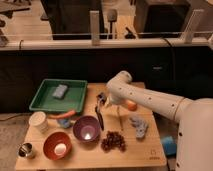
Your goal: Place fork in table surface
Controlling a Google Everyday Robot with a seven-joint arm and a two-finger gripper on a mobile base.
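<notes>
My gripper [103,100] hovers over the table surface [90,152], just above the black-handled utensil [99,117]. The fork [120,120] lies thin beside it, right of the purple bowl [86,128]; releasing or retreating likely comes next.

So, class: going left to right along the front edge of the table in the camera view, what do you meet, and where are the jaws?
Metal cup → red bowl → purple bowl → grapes → square mark. The jaws hang farther back, above the black-handled utensil, mid-table.
</notes>
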